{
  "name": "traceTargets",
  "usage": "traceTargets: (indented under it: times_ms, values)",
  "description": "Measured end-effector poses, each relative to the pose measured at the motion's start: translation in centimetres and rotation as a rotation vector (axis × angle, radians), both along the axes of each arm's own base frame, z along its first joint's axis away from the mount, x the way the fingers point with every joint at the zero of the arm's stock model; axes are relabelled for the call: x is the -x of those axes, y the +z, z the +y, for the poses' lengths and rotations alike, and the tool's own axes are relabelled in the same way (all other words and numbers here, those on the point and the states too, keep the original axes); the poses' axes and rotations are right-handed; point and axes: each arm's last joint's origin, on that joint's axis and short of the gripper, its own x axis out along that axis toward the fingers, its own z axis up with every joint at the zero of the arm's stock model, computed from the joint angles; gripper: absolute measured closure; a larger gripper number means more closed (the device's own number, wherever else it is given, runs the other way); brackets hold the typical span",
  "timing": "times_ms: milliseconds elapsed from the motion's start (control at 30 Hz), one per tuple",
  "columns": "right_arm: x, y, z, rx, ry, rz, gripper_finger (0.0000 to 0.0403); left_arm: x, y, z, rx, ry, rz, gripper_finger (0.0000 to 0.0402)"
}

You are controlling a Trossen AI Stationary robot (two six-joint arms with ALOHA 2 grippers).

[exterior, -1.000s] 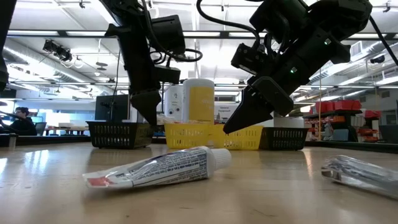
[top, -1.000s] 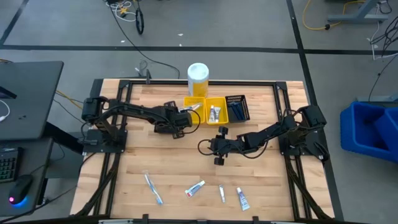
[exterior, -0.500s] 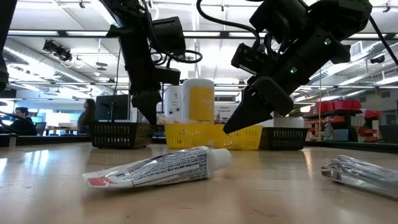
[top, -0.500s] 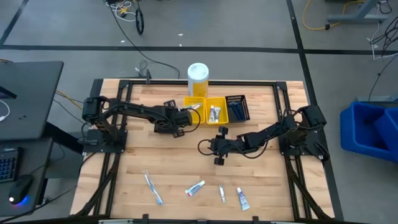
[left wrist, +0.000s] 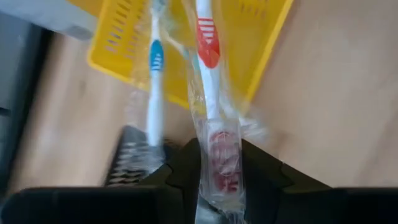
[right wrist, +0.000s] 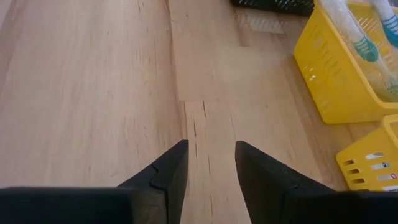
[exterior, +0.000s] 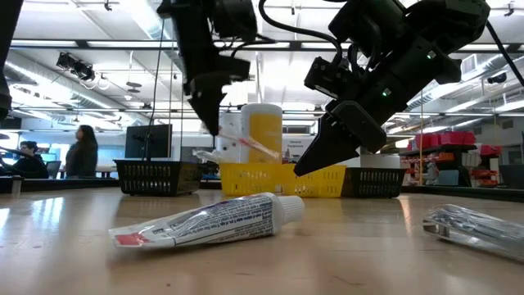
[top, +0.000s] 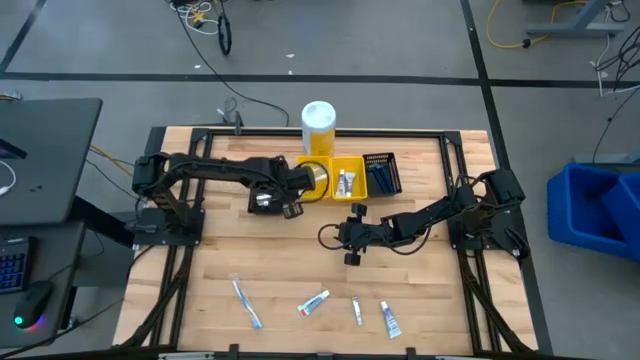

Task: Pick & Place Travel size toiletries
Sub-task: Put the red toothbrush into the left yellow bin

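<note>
Toiletries still loose along near edge: blue toothbrush [top: 246,303], toothpaste tube [top: 314,302], two small tubes; wrapped red toothbrush [left wrist: 213,118] pinched in left gripper [left wrist: 219,186] above left yellow bin [top: 312,172]. Could slip from crinkly wrapper or catch bin's rim. Right gripper [right wrist: 210,163], part spread and holding nothing, waits mid-table; grip plain only in left wrist view.

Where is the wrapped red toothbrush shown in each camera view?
High view: hidden at the left gripper beside the yellow bin.
Low view: red toothbrush, hanging tilted before the bin.
Left wrist view: centre, clamped between the fingers.
Right wrist view: cannot tell.
Shared landmark: the yellow bin.
</note>
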Motion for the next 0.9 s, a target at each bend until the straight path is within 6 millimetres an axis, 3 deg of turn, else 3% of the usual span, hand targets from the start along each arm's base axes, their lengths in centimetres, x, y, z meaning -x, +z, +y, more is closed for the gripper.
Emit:
traceTargets:
  times_ms: [167, 367, 567, 900]
  values:
    - [0.0, 0.0, 0.0, 0.0, 0.0, 0.0, 0.0263, -0.3, 1.1, 1.3, 0.157, 0.167, -0.108, 0.0306]
    - [0.0, 0.0, 0.0, 0.0, 0.0, 0.0, 0.0263, 0.4, 0.9, 2.7, 0.203, 0.325, -0.11, 0.033]
    - [0.0, 0.0, 0.0, 0.0, 0.0, 0.0, 0.0263, 0.5, 0.9, 3.2, 0.246, 0.508, -0.173, 0.0309]
    - [-0.1, 0.1, 0.0, -0.004, 0.0, -0.015, 0.0263, -1.2, -0.3, 3.7, 0.339, 0.461, -0.242, 0.0302]
